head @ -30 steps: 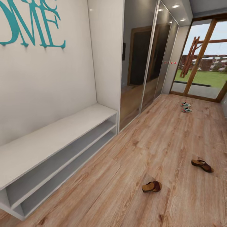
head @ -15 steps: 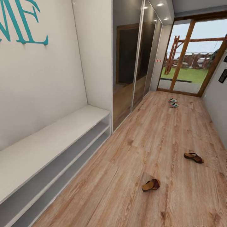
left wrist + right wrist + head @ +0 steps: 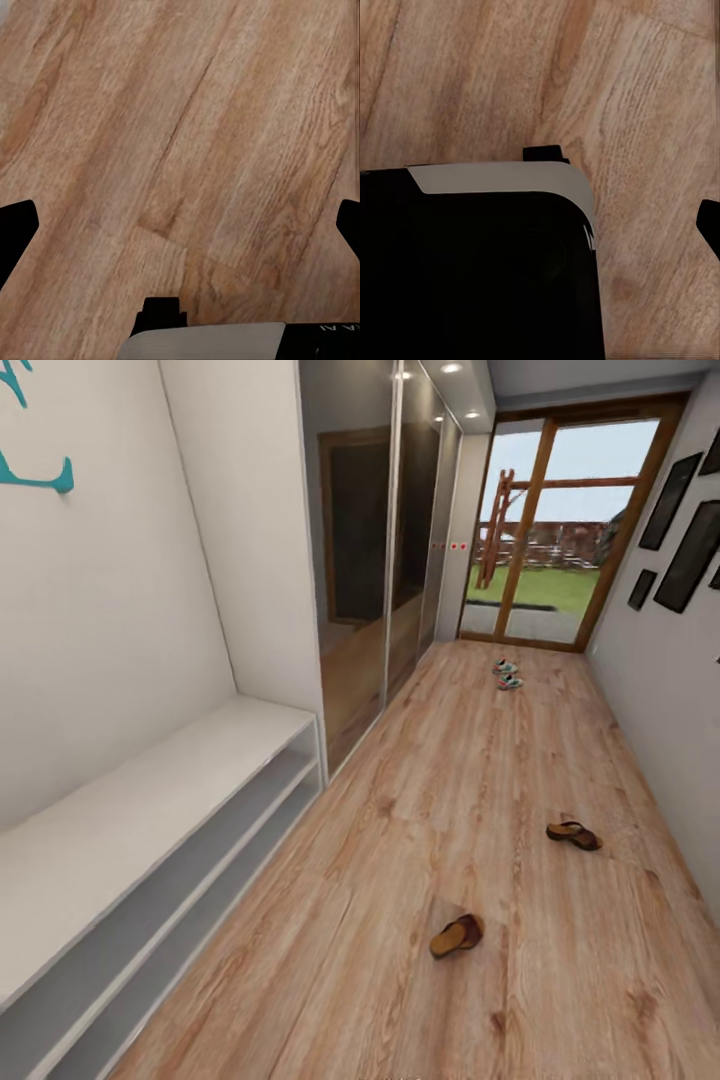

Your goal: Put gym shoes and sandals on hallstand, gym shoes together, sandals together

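Ahead, the corridor floor runs in light wood planks toward a glazed door with a wooden frame at the far end. Both sandals lie on the planks, well apart: the nearer sandal sits about mid-corridor, the farther sandal lies beyond it toward the right wall. The gym shoes rest side by side, just beside each other, far down the corridor near the door. Along the left wall stands a low white bench unit with two open shelf levels. Mirrored wardrobe doors follow beyond it. Dark picture frames hang on the right wall.

The left pincer hangs over bare planks, its dark fingertips spread wide with nothing between them. In the right wrist view one fingertip shows over the planks beside a dark robot body; whether the right pincer is parted or closed, I cannot tell.
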Available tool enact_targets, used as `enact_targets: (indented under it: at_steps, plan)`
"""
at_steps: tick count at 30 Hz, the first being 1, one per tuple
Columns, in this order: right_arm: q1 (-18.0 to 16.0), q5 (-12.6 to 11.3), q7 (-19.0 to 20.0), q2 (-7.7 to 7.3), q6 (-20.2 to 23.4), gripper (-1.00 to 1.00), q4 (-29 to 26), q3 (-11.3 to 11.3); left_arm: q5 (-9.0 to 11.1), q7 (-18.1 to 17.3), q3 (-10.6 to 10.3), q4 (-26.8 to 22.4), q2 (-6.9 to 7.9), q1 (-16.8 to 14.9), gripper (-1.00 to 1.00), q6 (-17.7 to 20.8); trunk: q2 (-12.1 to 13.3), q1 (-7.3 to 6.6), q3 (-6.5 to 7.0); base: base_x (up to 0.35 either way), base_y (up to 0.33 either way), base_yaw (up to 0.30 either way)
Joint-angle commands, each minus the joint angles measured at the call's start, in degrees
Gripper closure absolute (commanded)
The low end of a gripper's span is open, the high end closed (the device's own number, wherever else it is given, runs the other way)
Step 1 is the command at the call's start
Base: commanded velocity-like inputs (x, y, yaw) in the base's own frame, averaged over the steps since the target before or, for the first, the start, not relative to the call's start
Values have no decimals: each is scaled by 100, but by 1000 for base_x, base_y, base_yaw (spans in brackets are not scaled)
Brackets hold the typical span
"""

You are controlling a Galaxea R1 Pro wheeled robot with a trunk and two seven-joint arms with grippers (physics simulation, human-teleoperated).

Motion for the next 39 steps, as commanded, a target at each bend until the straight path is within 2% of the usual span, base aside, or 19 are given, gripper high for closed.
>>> enact_targets:
  at_steps: [1, 13, 26, 30, 31, 34, 35, 39]
  plan:
    - [-1, -6, 4, -1, -15, -100, -1, -18, 1, -1, 3, -2, -1, 1, -100, -13, -2, 0, -9, 1, 1, -261]
    - [-1, -6, 4, -2, -15, -100, -1, -21, 1, -1, 3, -2, 1, 1, -100, -13, -2, 0, -42, 0, 0, -279]
    - [-1, -6, 4, 0, -15, -100, -1, -24, 1, -1, 11, -129, 19, -2, -100, -13, -2, 0, -15, 8, 2, -299]
    - [-1, -6, -1, 6, -15, -100, -32, -22, -4, -3, 12, -510, 17, -18, -100, -13, -2, 0, -6, 154, 115, -205]
    - [-1, -1, -9, 10, -15, -100, -58, -18, -12, -7, 12, -873, 15, -42, -100, -9, -2, 0, -6, 221, 193, -51]
    - [-1, 6, -12, 12, -15, -100, -175, -13, -15, -8, 9, -1252, 13, -63, -100, -6, -2, 0, -5, 229, 204, -29]
    - [-1, 10, -13, 14, -12, -100, -533, -11, -16, -15, 5, -1580, 9, -73, -100, 0, -2, 0, -5, 238, 216, -7]
    - [-1, 11, -2, 11, -8, -100, -741, -10, -17, -19, 4, -1695, 8, -77, -100, 2, -2, 0, -5, 240, 218, -4]
